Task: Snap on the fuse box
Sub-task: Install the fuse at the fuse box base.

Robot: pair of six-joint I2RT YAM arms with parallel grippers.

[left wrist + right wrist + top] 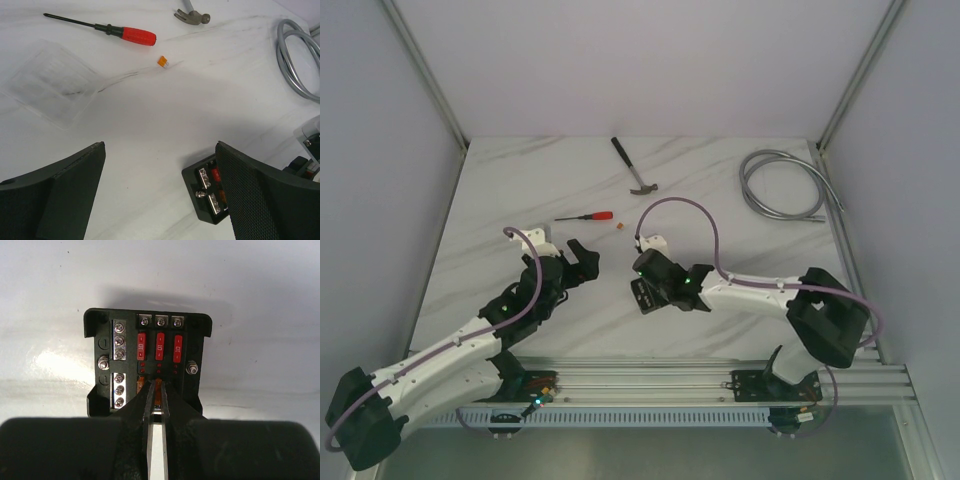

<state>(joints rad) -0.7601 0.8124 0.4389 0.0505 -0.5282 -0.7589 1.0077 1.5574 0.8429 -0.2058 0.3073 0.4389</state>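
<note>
Fuse box (150,371), small, black, square plastic, lies near the middle of the white counter (520,200). Right hand (157,390) is almost closed, tips at a tiny orange fuse (158,385) inside; left hand (160,155) is wide open, empty. Nothing holds the box, so a push may slide it.

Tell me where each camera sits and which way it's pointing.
Top external: above and behind the bases, looking down on the table; both arms, left tool and right tool show.
Left wrist: on the left arm, facing forward over the table past its open fingers toward the screwdriver.
Right wrist: looking down on the fuse box, its shut fingers in front.
Both wrist views share the fuse box.
</note>
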